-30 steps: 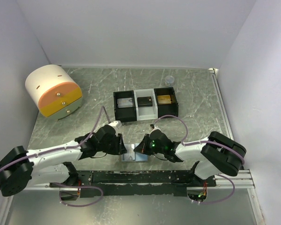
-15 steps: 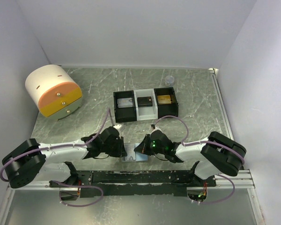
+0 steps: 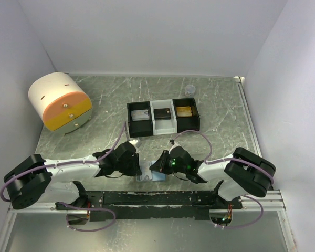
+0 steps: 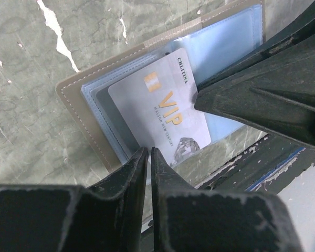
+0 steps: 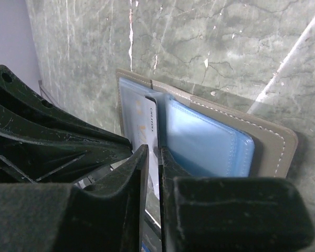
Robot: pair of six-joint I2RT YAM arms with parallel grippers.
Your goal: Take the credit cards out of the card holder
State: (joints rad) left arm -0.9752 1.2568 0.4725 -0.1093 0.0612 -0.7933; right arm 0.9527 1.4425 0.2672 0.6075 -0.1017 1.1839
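Observation:
The card holder [image 3: 150, 176] lies open at the table's near edge, grey outside [image 4: 76, 102] with pale blue lining [image 5: 210, 144]. A pale VIP credit card [image 4: 157, 113] sticks out of its pocket at a slant toward the edge. My left gripper [image 4: 148, 157] is at the card's lower end, jaws drawn to a thin slit with the card's corner running into it. My right gripper [image 5: 153, 155] straddles the card's side edge [image 5: 149, 118] by the fold, jaws a narrow gap apart. From above, the left gripper [image 3: 138, 169] and right gripper [image 3: 156, 168] flank the holder.
A black-and-white three-compartment tray [image 3: 129, 119] stands behind, with a card-like item in each compartment. A round white-and-orange drawer unit [image 3: 60, 101] sits at the back left, a small clear cup [image 3: 189, 90] at the back. The black mounting rail [image 3: 163, 197] runs just below the holder.
My left gripper stayed at the holder and its jaws closed down on the card's end. The right gripper stayed put and its jaws parted slightly.

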